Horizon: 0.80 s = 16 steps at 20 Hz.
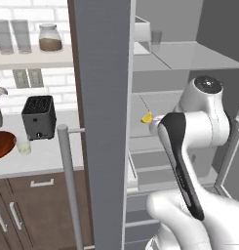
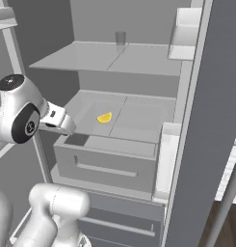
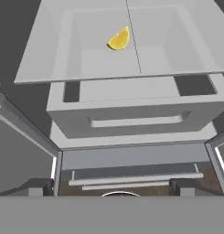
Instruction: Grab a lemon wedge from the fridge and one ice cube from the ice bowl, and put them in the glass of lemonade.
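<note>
One white arm (image 1: 189, 146) rises nearest, bent at the elbow and reaching into the open fridge (image 2: 138, 159); its gripper (image 2: 66, 124) sits at the left front edge of the middle shelf, and its jaws stand spread wide with nothing between them; below it, one pulled-out drawer (image 3: 131, 121) with a horizontal handle, and under that a second drawer front (image 3: 131, 180) with a long bar; one lemon wedge (image 3: 119, 39) lies alone on the glass shelf above the drawer, well clear of the gripper, curved side down; higher and deeper, one small clear cup (image 2: 120, 37) stands at the back of the upper shelf; off to the left on the counter, one black toaster (image 1: 39, 117), one glass of lemonade (image 1: 23, 145) just beside the ice bowl (image 1: 3, 144); farthest, on the wall shelf, two tall glasses (image 1: 13, 36) and one jar (image 1: 49, 38).
</note>
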Available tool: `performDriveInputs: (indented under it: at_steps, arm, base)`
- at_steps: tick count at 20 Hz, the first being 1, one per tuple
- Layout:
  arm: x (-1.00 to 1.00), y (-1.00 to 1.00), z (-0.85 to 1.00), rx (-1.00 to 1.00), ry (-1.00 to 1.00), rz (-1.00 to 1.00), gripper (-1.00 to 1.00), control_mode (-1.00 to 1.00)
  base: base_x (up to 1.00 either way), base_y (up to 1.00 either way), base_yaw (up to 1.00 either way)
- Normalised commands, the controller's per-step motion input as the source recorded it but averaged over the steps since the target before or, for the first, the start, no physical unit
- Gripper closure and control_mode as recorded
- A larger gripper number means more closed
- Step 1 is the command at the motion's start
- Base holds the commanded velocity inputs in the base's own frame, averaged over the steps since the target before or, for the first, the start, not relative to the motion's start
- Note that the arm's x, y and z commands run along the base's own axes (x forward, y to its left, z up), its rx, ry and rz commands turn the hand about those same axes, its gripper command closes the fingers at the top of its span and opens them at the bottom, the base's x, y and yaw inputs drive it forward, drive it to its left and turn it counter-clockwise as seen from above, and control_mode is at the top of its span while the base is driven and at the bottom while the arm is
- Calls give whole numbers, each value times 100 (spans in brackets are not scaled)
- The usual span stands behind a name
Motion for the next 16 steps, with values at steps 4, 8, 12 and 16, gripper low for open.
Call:
performDriveInputs:
  at_steps: [4,8,12,16]
  arm:
    - [61,3,-9,0,-2,0,-100,-100]
    - [99,0,-3,0,0,0,-100,-100]
    - [83,-2,-10,-1,1,0,-100,-100]
    - [42,-24,-64,0,0,0,-100,-100]
  base:
    - [0,0,0]
    - [0,0,0]
    - [0,0,0]
    - [0,0,0]
